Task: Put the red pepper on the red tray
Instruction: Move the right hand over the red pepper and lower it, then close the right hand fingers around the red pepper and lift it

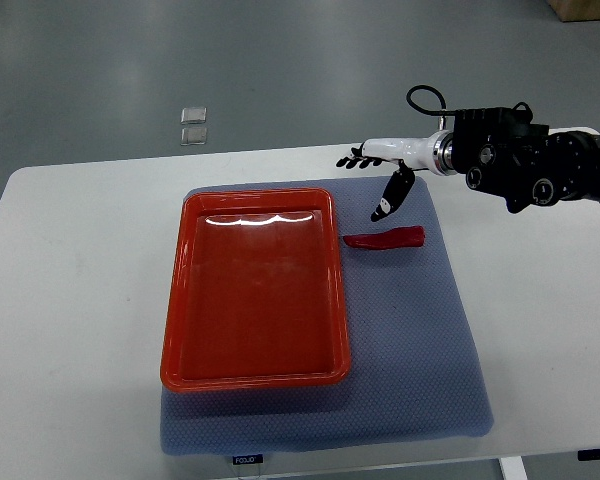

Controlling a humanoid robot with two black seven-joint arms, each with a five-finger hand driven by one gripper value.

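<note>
- A white table (70,300) fills most of the view, rounded at its far-left corner.
- A blue-grey mat (420,340) covers its middle.
- Beyond lies a grey floor (280,60), with two small pale squares (194,125) on it.

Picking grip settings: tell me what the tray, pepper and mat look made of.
Red tray: likely hard plastic, glossy, with light glare on its floor. Red pepper: smooth, slightly shiny skin; real or fake, cannot tell. Blue mat: soft textured fabric or foam, matte dotted weave.
</note>
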